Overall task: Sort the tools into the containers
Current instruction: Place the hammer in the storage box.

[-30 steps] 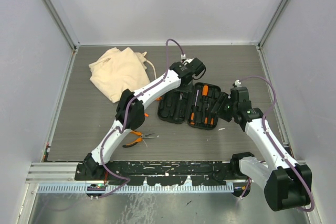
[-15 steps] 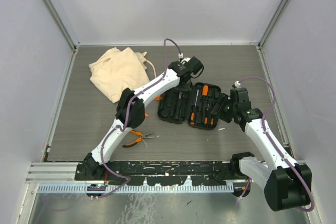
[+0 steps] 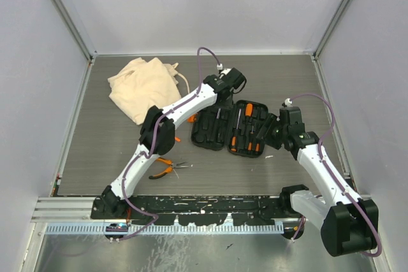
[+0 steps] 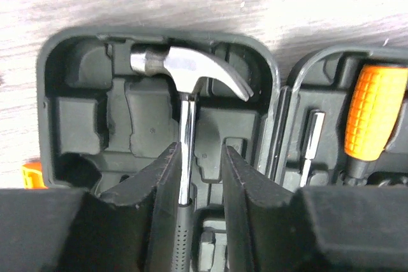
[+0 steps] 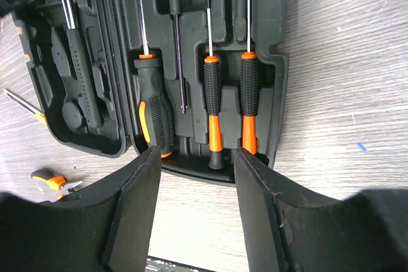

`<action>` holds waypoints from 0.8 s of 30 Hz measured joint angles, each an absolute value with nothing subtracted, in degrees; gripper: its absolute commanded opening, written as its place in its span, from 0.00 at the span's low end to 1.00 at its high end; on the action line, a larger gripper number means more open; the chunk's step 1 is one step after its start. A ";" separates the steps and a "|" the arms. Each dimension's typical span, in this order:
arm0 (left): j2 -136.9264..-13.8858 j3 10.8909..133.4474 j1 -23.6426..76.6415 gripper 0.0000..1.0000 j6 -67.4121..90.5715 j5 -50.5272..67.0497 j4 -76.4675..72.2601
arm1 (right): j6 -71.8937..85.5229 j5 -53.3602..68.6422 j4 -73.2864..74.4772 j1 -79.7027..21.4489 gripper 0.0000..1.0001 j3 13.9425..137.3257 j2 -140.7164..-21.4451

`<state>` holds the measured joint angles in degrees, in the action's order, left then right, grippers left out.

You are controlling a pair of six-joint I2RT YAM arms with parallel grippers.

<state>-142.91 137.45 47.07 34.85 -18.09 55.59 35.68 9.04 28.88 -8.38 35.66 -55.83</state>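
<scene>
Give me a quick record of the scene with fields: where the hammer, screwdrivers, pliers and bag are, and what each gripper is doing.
hammer: lying in the left half of the open case
screwdrivers: slotted in the case's right half
pliers: loose on the table, in front of the case
bag: far left, apart from the case
left gripper: open, straddling the hammer's handle
right gripper: open, empty, over the case's near edge

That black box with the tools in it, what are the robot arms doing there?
The left arm's tool hangs over the open black plastic tool case, its fingers apart on either side of the steel claw hammer lying in its slot. The right arm's tool, open and empty, hovers by the orange-and-black screwdrivers in the other half. Orange-handled pliers wait on the table, and the beige cloth bag lies apart.
</scene>
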 measured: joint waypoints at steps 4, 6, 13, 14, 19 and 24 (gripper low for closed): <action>-140.42 130.91 47.07 0.40 33.78 -16.93 52.97 | 35.66 9.02 28.93 -8.38 0.55 35.66 -55.81; -137.56 125.82 47.07 0.41 33.23 -16.53 51.55 | 35.48 9.02 28.95 -8.38 0.55 35.66 -55.77; -121.93 105.54 47.07 0.42 31.59 -14.59 44.60 | 34.50 9.04 28.88 -8.38 0.55 36.23 -56.12; -119.55 102.94 47.07 0.42 31.51 -14.11 43.35 | 34.33 9.06 28.88 -8.38 0.55 36.45 -56.42; -110.08 91.11 47.13 0.43 30.94 -10.59 35.62 | 33.30 9.50 28.69 -8.38 0.56 37.58 -58.08; -106.80 81.54 47.13 0.45 30.79 -6.61 27.68 | 32.82 10.72 28.58 -8.38 0.55 41.10 -61.34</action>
